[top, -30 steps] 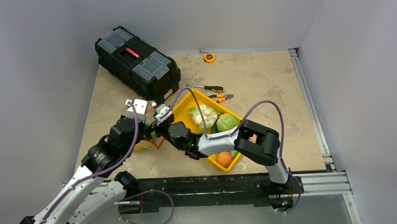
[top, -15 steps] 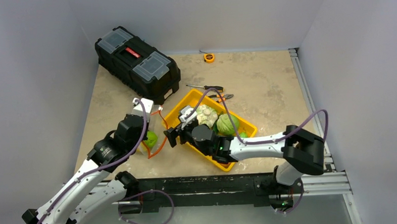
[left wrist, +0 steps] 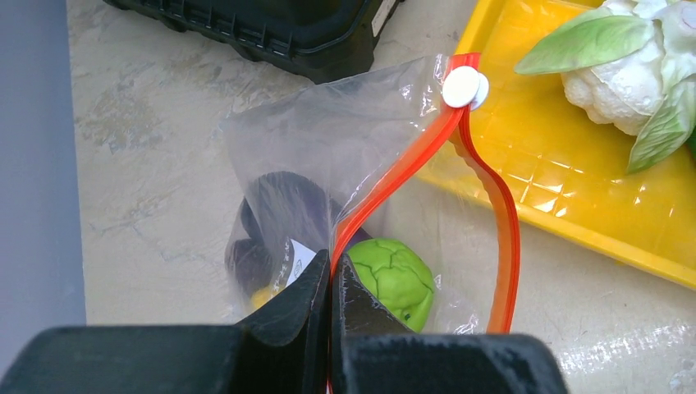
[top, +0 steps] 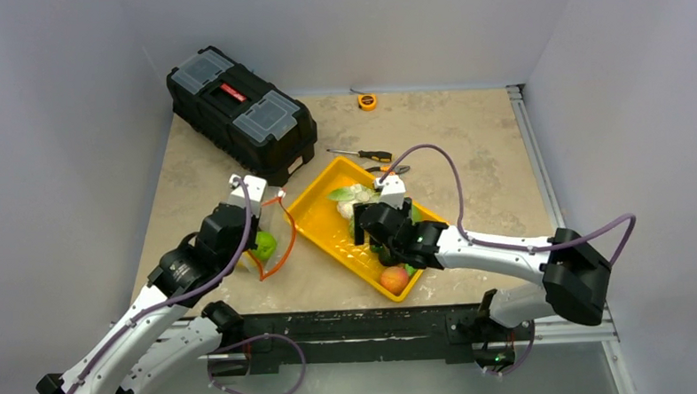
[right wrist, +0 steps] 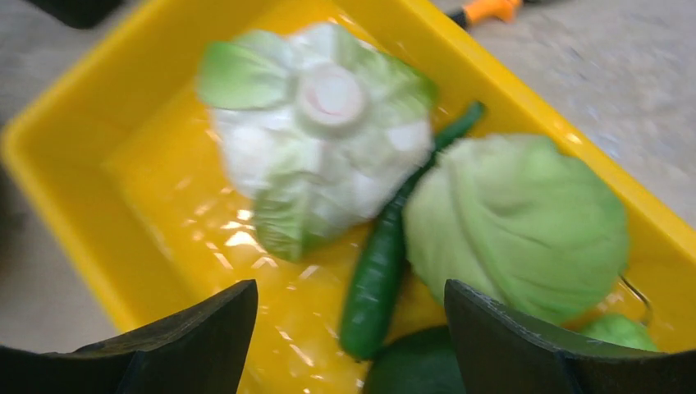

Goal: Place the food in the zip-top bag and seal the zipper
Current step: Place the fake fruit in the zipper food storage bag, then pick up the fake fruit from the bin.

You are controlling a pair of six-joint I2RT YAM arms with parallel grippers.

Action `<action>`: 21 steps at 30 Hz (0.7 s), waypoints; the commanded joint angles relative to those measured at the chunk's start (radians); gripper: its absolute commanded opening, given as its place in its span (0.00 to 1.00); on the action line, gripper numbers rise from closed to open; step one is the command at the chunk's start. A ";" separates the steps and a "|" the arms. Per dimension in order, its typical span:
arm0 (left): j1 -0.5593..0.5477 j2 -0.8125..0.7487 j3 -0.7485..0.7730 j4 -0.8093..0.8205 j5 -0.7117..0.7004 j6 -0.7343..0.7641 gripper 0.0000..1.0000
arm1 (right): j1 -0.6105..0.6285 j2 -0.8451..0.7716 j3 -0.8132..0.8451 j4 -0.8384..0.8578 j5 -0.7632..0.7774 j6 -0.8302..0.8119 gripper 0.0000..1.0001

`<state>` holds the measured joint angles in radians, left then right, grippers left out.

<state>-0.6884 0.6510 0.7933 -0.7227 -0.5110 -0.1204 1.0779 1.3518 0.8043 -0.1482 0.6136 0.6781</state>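
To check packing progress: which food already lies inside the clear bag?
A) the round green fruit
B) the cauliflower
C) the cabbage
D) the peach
A: in the left wrist view, the round green fruit sits behind the plastic of the clear bag, beside the purple eggplant.

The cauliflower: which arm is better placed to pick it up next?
Likely right. The right gripper hovers open by the cauliflower; the left gripper is shut on the zipper, holding the bag open.

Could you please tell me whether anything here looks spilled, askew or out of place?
Nothing is spilled. The misfits are a screwdriver and pliers lying on the table just beyond the yellow tray and a tape measure farther back, tools beside toy food.
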 commanded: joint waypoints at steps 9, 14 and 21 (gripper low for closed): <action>-0.002 -0.021 0.042 0.012 0.013 -0.021 0.00 | -0.140 -0.156 -0.054 -0.441 -0.128 0.597 0.78; -0.002 -0.017 0.041 0.005 0.002 -0.025 0.00 | -0.168 -0.147 -0.050 -0.438 -0.154 0.629 0.74; -0.002 -0.020 0.042 0.010 0.000 -0.025 0.00 | -0.167 -0.122 -0.056 -0.406 -0.249 0.627 0.70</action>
<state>-0.6884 0.6373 0.7948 -0.7280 -0.5037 -0.1280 0.9115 1.2190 0.7528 -0.5694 0.4179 1.2407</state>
